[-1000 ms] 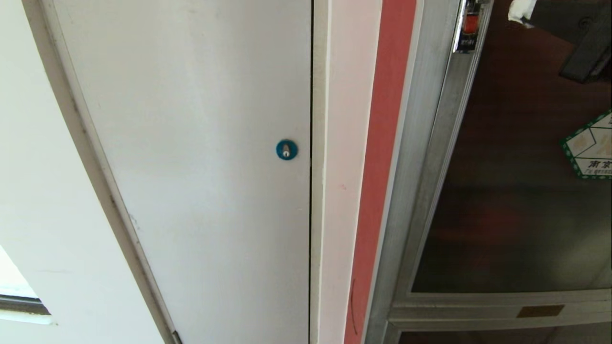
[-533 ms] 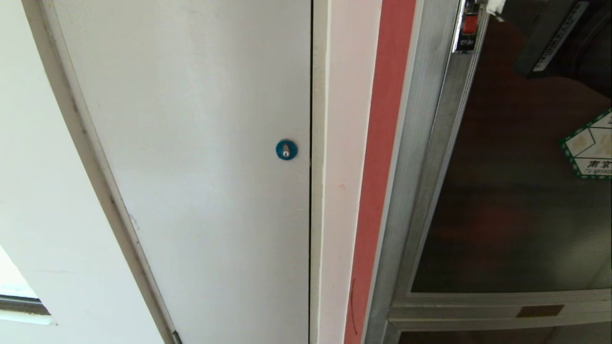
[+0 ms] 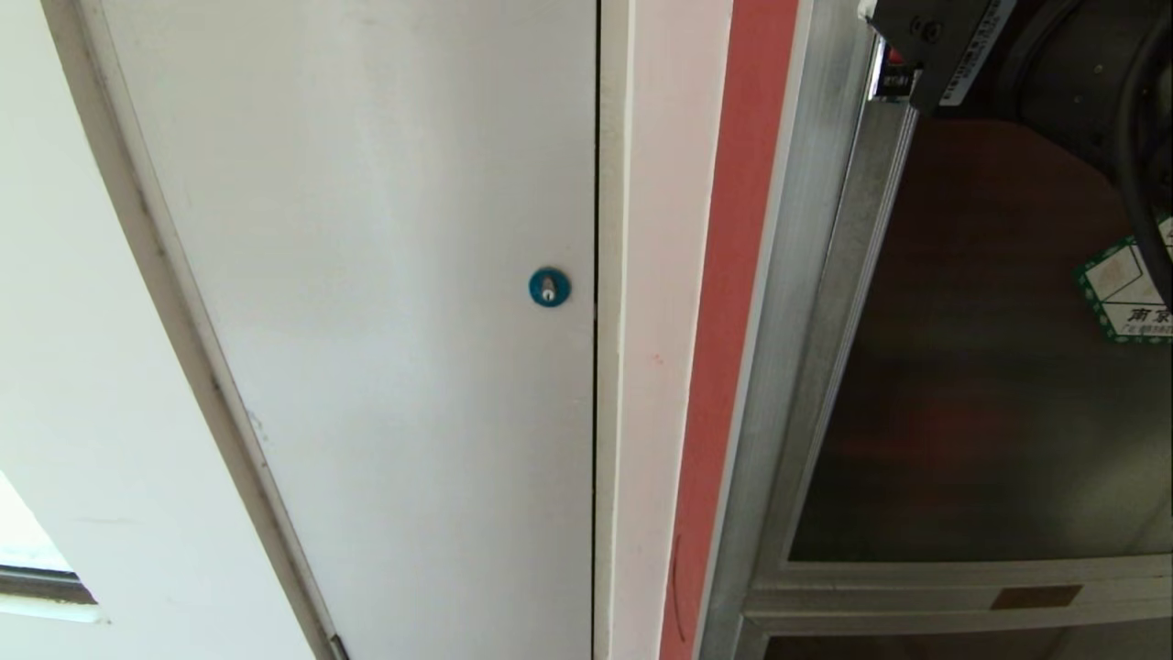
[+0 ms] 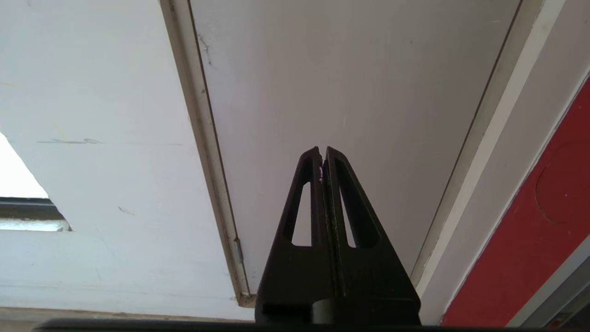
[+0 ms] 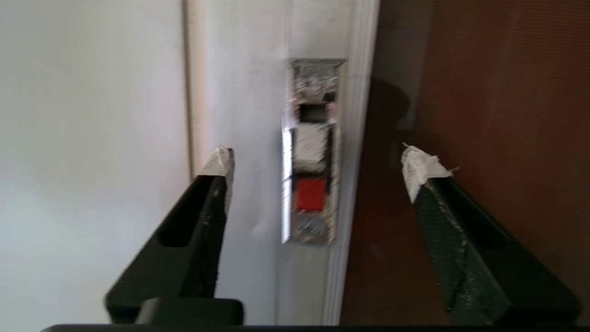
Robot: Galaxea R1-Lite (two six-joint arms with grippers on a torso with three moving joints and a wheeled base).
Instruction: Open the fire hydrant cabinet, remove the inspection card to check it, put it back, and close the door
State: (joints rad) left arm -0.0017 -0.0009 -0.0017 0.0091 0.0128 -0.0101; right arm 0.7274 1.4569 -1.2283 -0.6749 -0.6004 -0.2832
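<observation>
The fire hydrant cabinet [image 3: 806, 275] stands on the right, with a silver frame and a red edge strip [image 3: 733, 275]. Its door [image 3: 990, 367] is dark tinted glass with a green-bordered sticker [image 3: 1125, 295], and it lies flush in the frame. My right arm [image 3: 953, 37] reaches in at the top right and partly covers the latch [image 3: 893, 81]. In the right wrist view my right gripper [image 5: 320, 163] is open, its taped fingertips [image 5: 220, 162] either side of the small red latch [image 5: 310, 194] and short of it. My left gripper [image 4: 322, 150] is shut and empty, facing the white panel. The inspection card is out of view.
A plain white panel door [image 3: 367, 321] with a blue round lock [image 3: 549, 287] fills the left and middle. A white post [image 3: 655, 321] separates it from the cabinet. A brass plate [image 3: 1035, 598] sits on the door's lower rail.
My right arm has moved left along the top right of the head view, from over the glass to over the latch. Its white-taped fingertip has almost passed out of that view.
</observation>
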